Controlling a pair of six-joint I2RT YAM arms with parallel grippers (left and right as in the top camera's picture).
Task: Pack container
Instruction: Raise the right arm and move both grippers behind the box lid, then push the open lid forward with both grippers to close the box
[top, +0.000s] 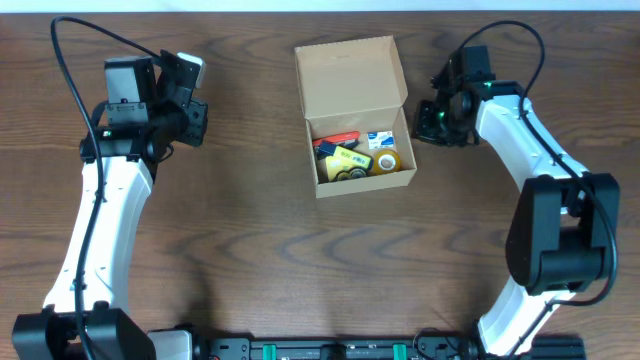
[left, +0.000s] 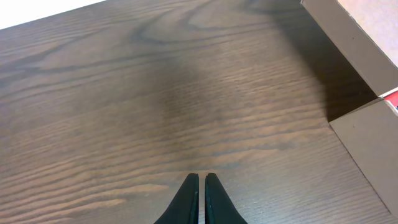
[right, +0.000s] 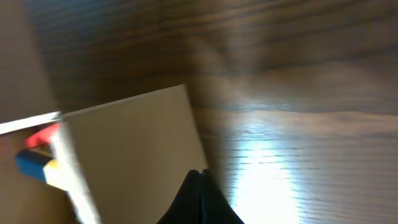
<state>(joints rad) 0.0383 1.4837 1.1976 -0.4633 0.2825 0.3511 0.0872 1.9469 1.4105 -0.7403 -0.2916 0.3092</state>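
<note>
your overhead view is bright, even and sharp; faint shadows lie on the table. in your left wrist view, the box throws a shadow beside it. your right wrist view is blurred, with white glare on the wood.

Dark brown wood-grain table fills nearly the whole overhead view, grain running left-right. Thin pale strip past the far edge; can't tell if wall or floor. Black rail w/ green bits along near edge. Bright glare patch on tabletop in right wrist view.
</note>
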